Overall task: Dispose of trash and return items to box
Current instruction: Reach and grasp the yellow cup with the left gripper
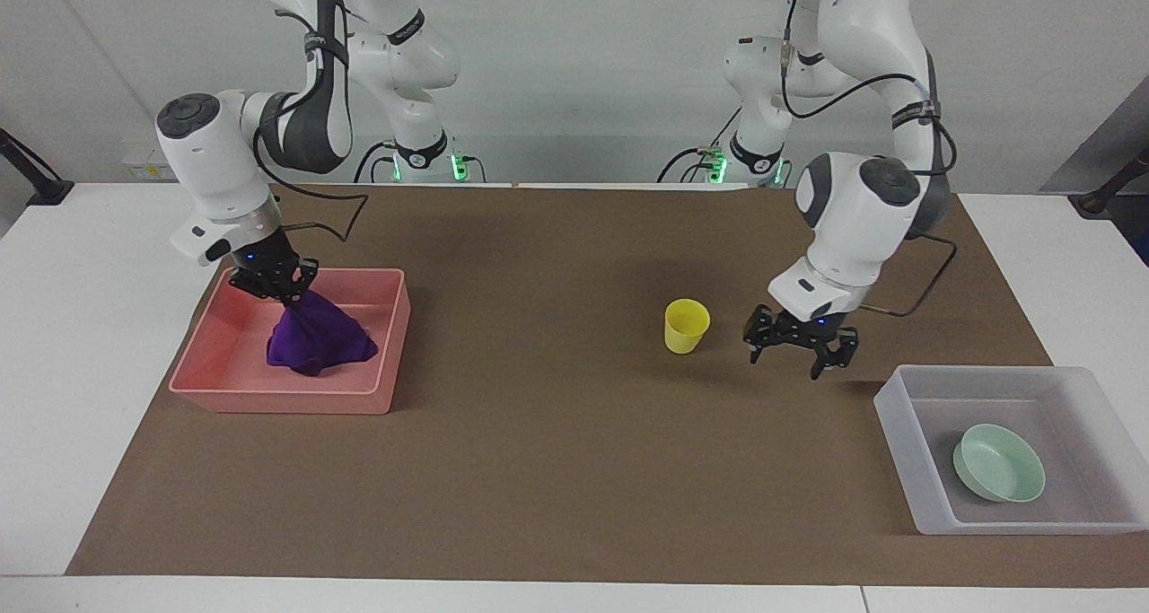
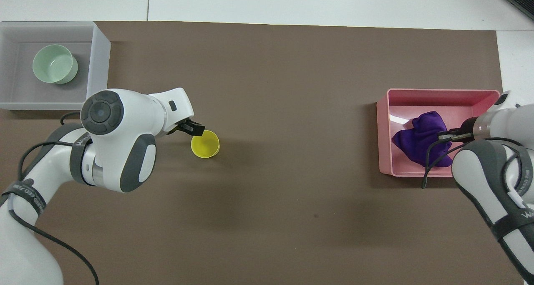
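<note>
The right gripper (image 1: 289, 292) pinches the fuzzy purple cloth rag (image 1: 319, 344), which rests in the pink plastic bin (image 1: 221, 326). The left gripper (image 1: 799, 348) – fingers spread apart – hangs beside the small yellow plastic cup (image 1: 687, 326). The round mint-green bowl (image 1: 998, 475) sits in the see-through grey plastic box (image 1: 907, 442).

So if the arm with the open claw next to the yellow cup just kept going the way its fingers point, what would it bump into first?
Probably just the brown mat. The left gripper points downward, with its fingers open, beside the yellow cup, not over it. How far apart they are is hard to judge.
</note>
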Action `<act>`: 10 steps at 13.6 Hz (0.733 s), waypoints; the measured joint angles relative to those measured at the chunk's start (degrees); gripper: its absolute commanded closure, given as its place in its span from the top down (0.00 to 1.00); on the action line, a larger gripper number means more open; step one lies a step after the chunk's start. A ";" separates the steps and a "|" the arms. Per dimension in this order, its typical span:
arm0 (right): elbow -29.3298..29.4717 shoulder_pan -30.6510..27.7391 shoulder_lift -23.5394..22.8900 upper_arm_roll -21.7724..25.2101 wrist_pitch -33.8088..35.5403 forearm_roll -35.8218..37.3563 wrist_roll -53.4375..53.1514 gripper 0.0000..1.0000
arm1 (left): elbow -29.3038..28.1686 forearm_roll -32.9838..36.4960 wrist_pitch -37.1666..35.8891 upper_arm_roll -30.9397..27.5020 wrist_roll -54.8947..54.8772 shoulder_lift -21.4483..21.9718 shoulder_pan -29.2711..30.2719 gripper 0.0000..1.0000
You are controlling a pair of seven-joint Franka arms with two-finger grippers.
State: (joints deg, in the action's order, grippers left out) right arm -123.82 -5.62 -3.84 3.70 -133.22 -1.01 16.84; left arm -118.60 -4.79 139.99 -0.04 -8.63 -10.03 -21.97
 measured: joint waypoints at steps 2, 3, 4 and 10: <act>-0.02 0.00 -1.09 -0.01 -0.98 -0.05 -0.66 0.00 | -3.59 0.00 1.72 0.01 0.00 1.34 -1.40 0.98; -0.06 0.00 -1.60 -0.01 -1.83 -0.07 -0.69 0.00 | -5.14 0.00 2.70 -0.01 -0.01 1.84 -1.78 0.57; -0.08 0.00 -2.18 -0.01 -2.70 -0.07 -0.69 0.00 | -6.36 0.00 3.80 0.02 -0.07 2.13 -2.04 0.22; 0.17 0.01 -3.09 -0.02 -3.46 -0.09 -0.74 1.00 | -7.99 0.01 6.22 -0.07 0.03 2.49 -2.85 0.00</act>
State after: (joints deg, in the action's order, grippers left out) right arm -123.65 -5.61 -6.93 3.68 -136.69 -1.10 16.09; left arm -126.59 -4.78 146.22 -0.11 -8.60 -7.54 -24.82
